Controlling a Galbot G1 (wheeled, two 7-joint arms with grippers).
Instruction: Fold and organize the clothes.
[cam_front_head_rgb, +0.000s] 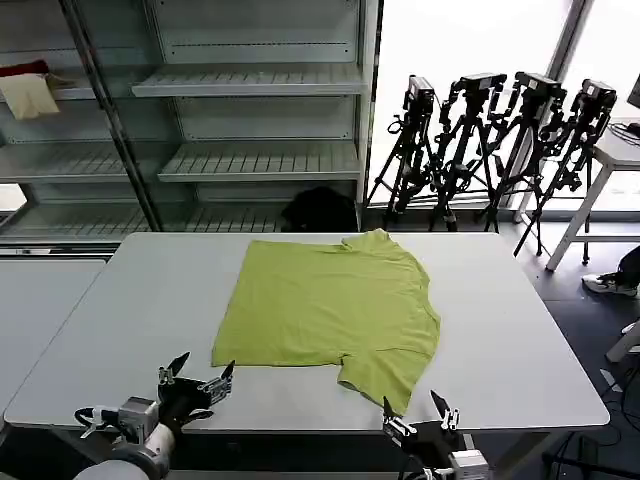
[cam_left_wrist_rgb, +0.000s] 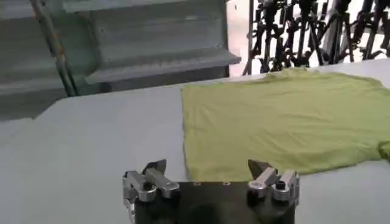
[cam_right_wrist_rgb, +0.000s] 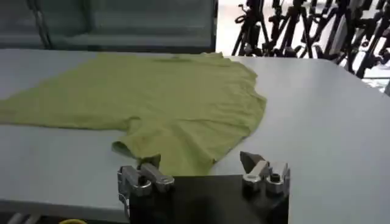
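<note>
Left gripper (cam_front_head_rgb: 197, 377) hovers above the near-left part of the white table (cam_front_head_rgb: 130, 330), fingers apart and holding nothing, just short of the near-left corner of the shirt; from its wrist camera the two fingertips (cam_left_wrist_rgb: 156, 168) frame bare tabletop with the cloth edge just beyond. The lime yellow-green T-shirt (cam_front_head_rgb: 325, 305) lies flat at the table's middle, plain side up, collar toward the right, not yet folded: its left margin runs straight from front to back, while a short sleeve (cam_front_head_rgb: 390, 375) sticks out toward the near-right. Right gripper (cam_front_head_rgb: 418, 408) sits at the near edge of the table just in front of that sleeve, fingers likewise spread and empty; its wrist view puts the sleeve hem (cam_right_wrist_rgb: 173, 159) right ahead of the open jaws. Judgement: folding is at an early stage, the step in hand being an approach to grasp the near side. To do it well, each gripper should come in low and level, pinch only the cloth edge and not the table, and take the two points at matching height so the fold line stays straight. Tucking the sleeve inward first would probably keep the later fold tidy. Risk: lifting unevenly would drag the shirt and wrinkle the flat panel.
</note>
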